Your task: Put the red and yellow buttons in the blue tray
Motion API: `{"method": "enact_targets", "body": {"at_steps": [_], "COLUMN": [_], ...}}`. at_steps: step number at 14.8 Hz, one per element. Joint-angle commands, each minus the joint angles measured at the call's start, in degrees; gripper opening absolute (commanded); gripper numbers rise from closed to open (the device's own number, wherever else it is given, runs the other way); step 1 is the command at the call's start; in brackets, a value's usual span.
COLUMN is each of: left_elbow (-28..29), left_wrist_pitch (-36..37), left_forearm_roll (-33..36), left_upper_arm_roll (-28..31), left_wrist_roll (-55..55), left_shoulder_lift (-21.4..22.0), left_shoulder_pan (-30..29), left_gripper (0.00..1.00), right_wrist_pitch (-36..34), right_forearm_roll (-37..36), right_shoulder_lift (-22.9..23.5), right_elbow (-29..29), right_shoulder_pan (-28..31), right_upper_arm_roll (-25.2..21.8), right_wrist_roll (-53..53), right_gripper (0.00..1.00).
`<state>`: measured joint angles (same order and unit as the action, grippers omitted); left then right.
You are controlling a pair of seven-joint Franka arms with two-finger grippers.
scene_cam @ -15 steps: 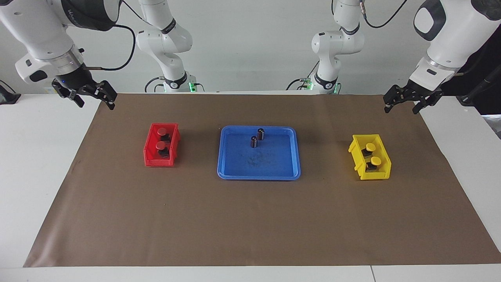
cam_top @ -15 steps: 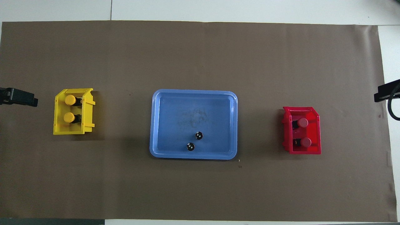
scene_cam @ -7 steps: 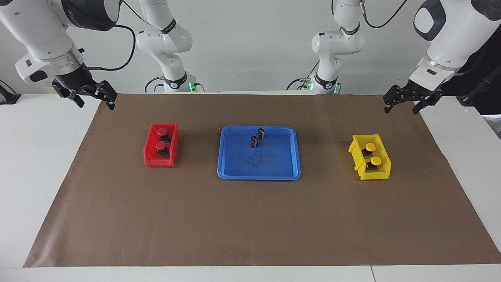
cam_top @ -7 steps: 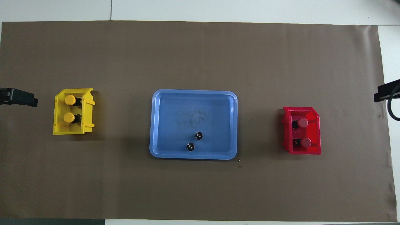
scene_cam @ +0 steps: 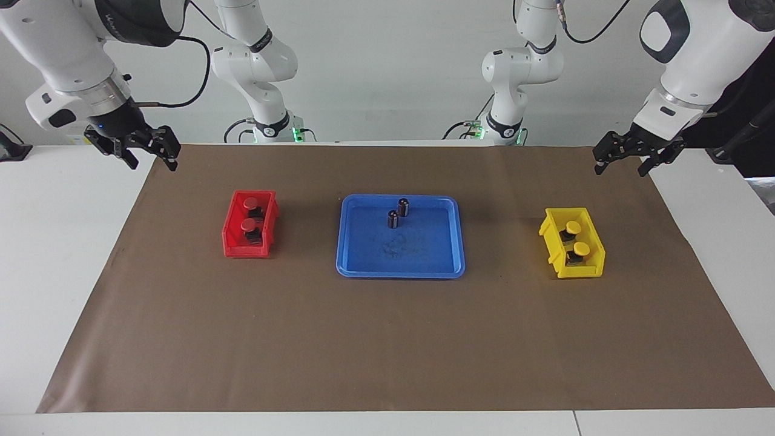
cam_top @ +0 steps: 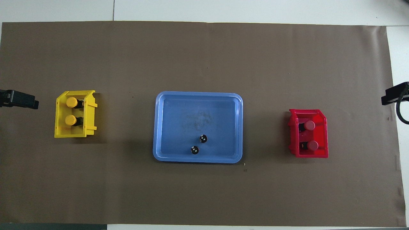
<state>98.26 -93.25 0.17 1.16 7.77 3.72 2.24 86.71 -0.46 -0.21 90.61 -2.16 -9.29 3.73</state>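
Observation:
Two red buttons (scene_cam: 250, 204) (scene_cam: 249, 224) sit in the small red bin (scene_cam: 230, 233) toward the right arm's end; they also show in the overhead view (cam_top: 309, 125) (cam_top: 312, 145). Two yellow buttons (scene_cam: 573, 227) (scene_cam: 581, 248) sit in the small yellow bin (scene_cam: 590, 266) toward the left arm's end. The blue tray (scene_cam: 418, 254) lies between the bins at mid-table. My right gripper (scene_cam: 152, 158) hangs open and empty by the middle of the mat's short side by the red bin's end. My left gripper (scene_cam: 619, 168) hangs open and empty by the middle of the mat's short side by the yellow bin's end.
Two dark capless cylinders (scene_cam: 403, 207) (scene_cam: 393, 219) stand in the tray, in its part nearer to the robots. A brown mat (scene_cam: 387, 339) covers most of the white table. Two further robot arms stand at the table's edge by my bases.
My right gripper has shifted very slightly. The left gripper, the buttons, the bins and the tray have not moved.

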Motion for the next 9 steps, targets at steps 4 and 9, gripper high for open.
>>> {"method": "enact_targets", "body": {"at_steps": [4,9], "left_elbow": [0.79,0.70], "left_wrist_pitch": [1.05,0.78], "left_forearm_roll": [0.79,1.23], "left_upper_arm_roll": [-0.46,-0.11], "left_wrist_roll": [-0.39,-0.65], "left_shoulder_lift": [0.67,0.67], "left_shoulder_pan": [0.22,-3.36], "left_gripper": [1.00,1.00], "right_wrist_pitch": [10.82,26.12], "right_forearm_roll": [3.45,3.80], "right_shoulder_lift": [0.29,0.56], "right_elbow": [7.89,23.01], "right_shoulder_pan": [-2.76,-3.55], "right_upper_arm_roll": [2.97,3.14], "right_wrist_roll": [-0.30,-0.22], "right_gripper": [0.74,0.74]}}
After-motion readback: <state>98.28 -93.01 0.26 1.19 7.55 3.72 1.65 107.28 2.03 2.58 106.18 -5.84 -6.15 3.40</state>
